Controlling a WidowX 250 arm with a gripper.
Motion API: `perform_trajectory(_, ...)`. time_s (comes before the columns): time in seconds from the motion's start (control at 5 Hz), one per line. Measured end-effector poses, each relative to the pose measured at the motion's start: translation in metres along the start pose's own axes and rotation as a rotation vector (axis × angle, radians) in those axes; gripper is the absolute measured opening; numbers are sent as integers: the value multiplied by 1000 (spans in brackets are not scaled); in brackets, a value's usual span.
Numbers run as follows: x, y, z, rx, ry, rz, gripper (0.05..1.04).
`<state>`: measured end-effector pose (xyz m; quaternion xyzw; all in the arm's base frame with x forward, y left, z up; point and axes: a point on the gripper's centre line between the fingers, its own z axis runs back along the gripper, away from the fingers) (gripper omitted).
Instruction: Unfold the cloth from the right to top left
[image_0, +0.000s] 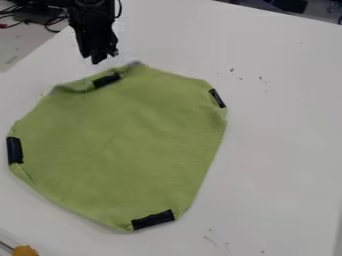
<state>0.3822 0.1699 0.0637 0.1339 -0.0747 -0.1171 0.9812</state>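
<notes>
Camera view: the green cloth (127, 145) lies mostly spread on the white table (280, 150), its black strips (153, 220) probably marking places to pinch. Near its top edge hangs the gripper (105, 56), likely placed for that corner; whether open or closed, I cannot tell.

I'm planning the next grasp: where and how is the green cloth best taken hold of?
The green cloth is probably best pinched at its rumpled edge by the black patch nearest the gripper, coming down from the gripper's side. That edge looks raised into a ridge, while the middle lies flat.
</notes>
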Motion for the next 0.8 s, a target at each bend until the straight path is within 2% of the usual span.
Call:
perform_trajectory(0.2,10,9,3,26,-22,1,794)
perform_trajectory(0.4,13,12,3,39,-21,3,1003)
perform_trajectory(0.6,13,-3,1,40,13,5,1003)
perform_trajectory(0.8,12,-30,13,57,14,3,1001)
